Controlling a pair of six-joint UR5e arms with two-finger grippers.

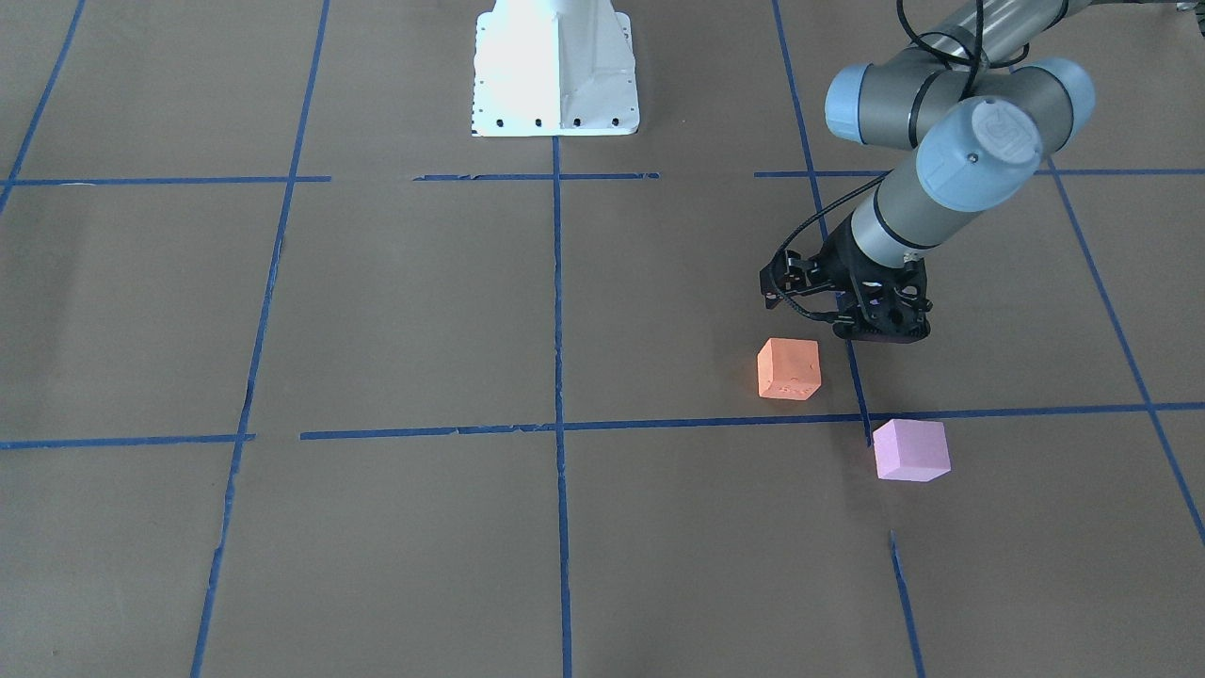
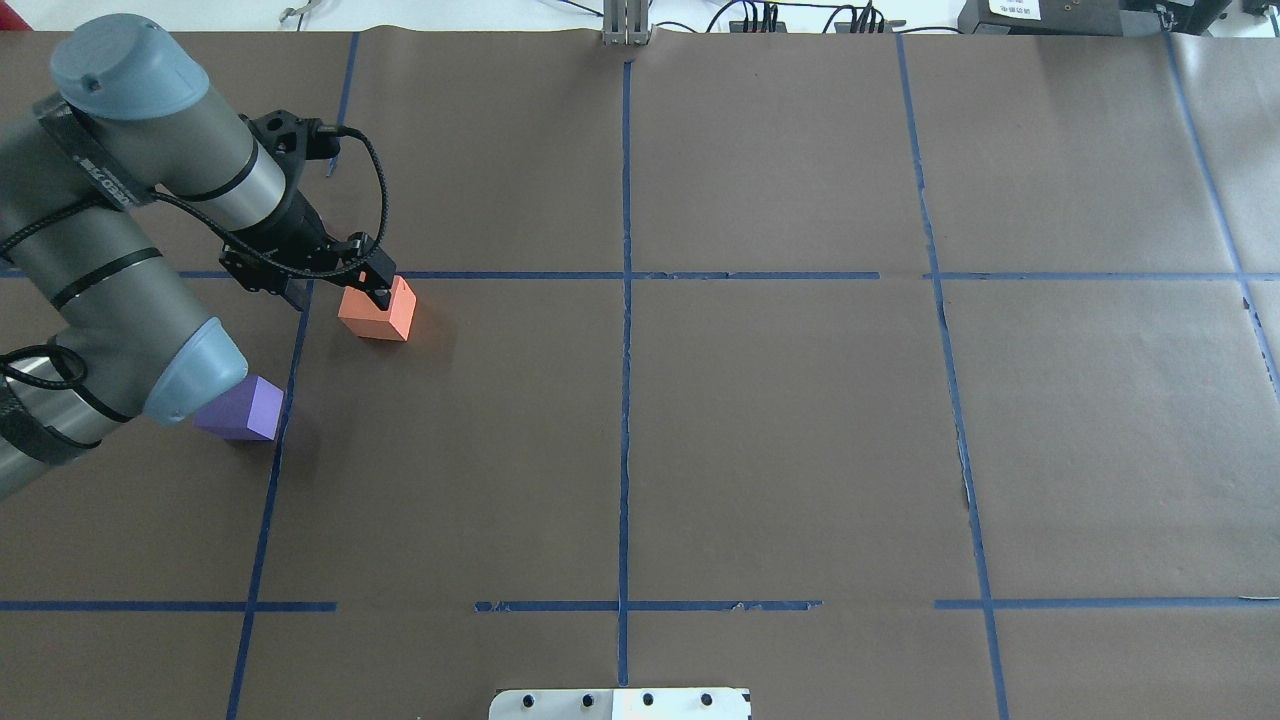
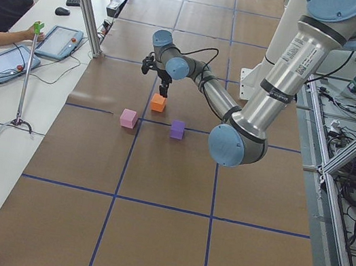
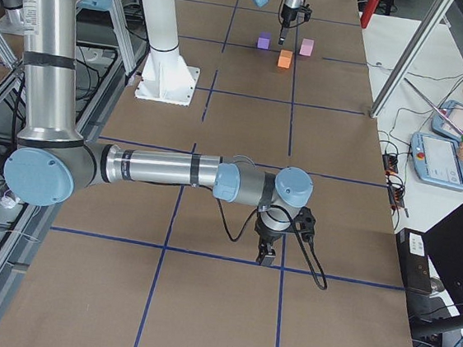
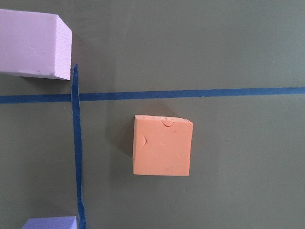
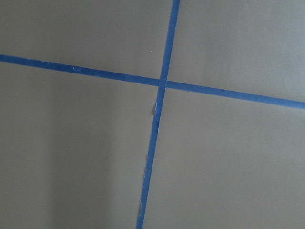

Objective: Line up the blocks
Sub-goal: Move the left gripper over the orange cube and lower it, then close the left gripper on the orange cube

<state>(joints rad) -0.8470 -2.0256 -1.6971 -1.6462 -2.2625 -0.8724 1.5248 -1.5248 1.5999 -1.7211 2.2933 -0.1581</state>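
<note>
Left claw [image 2: 378,283]: one unit, black, narrow at the tip. In the overhead view its fingers appear wide apart with nothing between them. It hangs over the orange block [image 2: 378,310], at that block's far edge. The tip does not touch the block.

Right claw [image 4: 267,256]: one unit, seen only in the right side view, pointing down over a blue tape line [image 4: 206,254]. Its state cannot be told.

Blocks: three cubes of equal size, with a matte, foam-like finish.
- Orange block: one. The left wrist view shows its full top face with small dents. It lies apart from both tape lines.
- Pink block [image 1: 911,450]: one. It sits just beside a tape crossing, apart from the orange block. The left wrist view cuts it off at the top left corner, and the left arm [image 2: 110,250] hides it in the overhead view.
- Purple block [image 2: 243,408]: one. The arm's elbow joint covers part of it in the overhead view, and the left wrist view cuts it off at the bottom edge.

In the left side view the three blocks form a shallow triangle, none touching.

Surface [image 2: 800,450]: brown paper, slightly creased, divided into squares by blue tape that is torn in places.
</note>
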